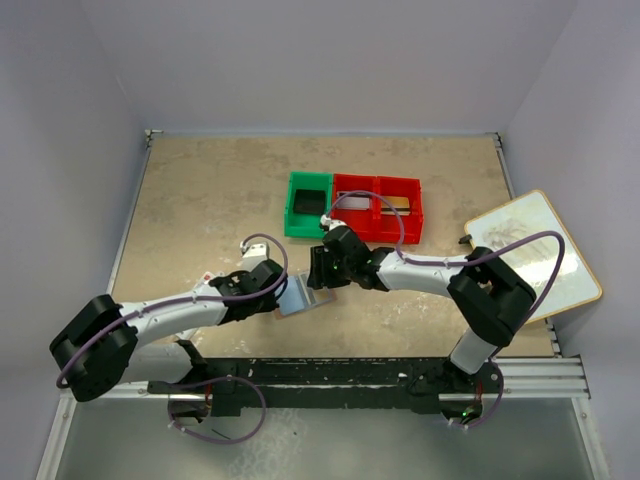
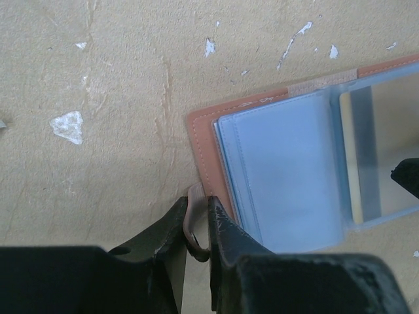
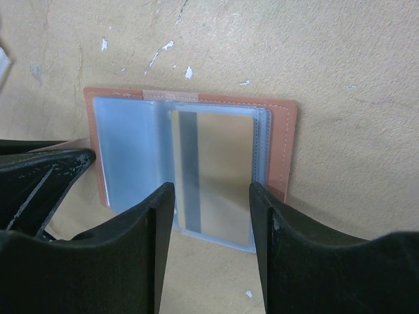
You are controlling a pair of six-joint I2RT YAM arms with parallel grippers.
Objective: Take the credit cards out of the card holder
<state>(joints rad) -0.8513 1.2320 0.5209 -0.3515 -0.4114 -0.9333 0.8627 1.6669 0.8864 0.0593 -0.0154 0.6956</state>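
The card holder (image 1: 303,297) lies open and flat on the table, with a reddish-brown rim and blue-grey clear sleeves. My left gripper (image 2: 198,210) is shut on the holder's small brown strap (image 2: 191,226) at its near-left corner. A gold card (image 3: 219,171) with a dark stripe sits inside the holder's right sleeve. My right gripper (image 3: 213,196) is open, with its fingers on either side of the card's near end, above the holder (image 3: 283,140). The left gripper's fingers (image 3: 46,176) show at the left of the right wrist view.
A green bin (image 1: 307,205) and a red two-part bin (image 1: 378,208) stand behind the holder. A white board with a wooden rim (image 1: 535,250) lies at the right. Both arms meet at the table's middle front.
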